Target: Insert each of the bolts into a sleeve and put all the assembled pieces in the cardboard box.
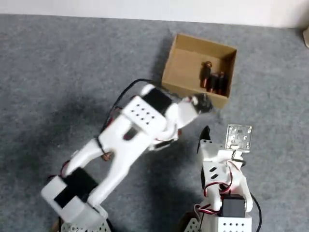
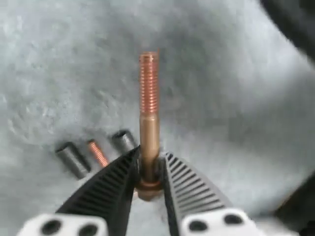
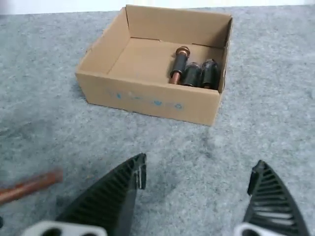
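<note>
Robotics test bench in a lab or hobby workshop

Two small white plastic arms, the left arm (image 1: 130, 140) and the right arm (image 1: 224, 179), stand side by side. They look hand-built, with a black motor block (image 1: 231, 205) and loose red and black wires (image 1: 217, 186) left exposed. The grey, felt-covered bench (image 1: 58, 72) carries a plain cardboard box (image 1: 186, 65), and a pale wall (image 1: 145, 7) runs behind it. Whether this is a lab or a workshop cannot be told.

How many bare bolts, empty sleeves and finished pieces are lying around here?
Bare bolts: 2 (one held in the left jaws)
Empty sleeves: 2
Sleeved pieces in the cardboard box: 3
Total: 7
</note>
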Controlling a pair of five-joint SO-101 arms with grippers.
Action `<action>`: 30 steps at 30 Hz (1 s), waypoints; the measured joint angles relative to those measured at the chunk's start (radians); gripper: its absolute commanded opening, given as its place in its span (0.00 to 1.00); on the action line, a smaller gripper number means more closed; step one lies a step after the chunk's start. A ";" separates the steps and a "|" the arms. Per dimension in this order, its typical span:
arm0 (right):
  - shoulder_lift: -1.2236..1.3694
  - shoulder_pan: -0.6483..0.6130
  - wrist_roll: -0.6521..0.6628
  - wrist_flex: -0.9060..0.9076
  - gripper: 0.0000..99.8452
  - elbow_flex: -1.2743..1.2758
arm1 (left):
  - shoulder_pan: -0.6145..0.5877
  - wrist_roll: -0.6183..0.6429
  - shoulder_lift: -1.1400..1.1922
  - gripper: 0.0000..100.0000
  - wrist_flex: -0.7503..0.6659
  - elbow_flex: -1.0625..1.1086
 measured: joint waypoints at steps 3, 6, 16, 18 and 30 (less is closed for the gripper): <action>0.000 0.000 0.000 -0.002 0.31 0.000 | -0.080 -0.298 -0.051 0.01 0.012 0.055; 0.000 0.000 0.000 -0.002 0.31 0.005 | -0.175 -0.591 -0.075 0.01 0.014 0.133; 0.000 0.000 0.000 -0.002 0.31 0.005 | -0.526 -0.893 -0.075 0.01 0.014 0.233; 0.000 0.000 0.000 -0.002 0.31 0.005 | -0.606 -0.893 -0.075 0.01 -0.003 0.233; 0.000 0.000 0.000 -0.002 0.31 0.005 | -0.864 -0.893 -0.075 0.01 -0.247 0.384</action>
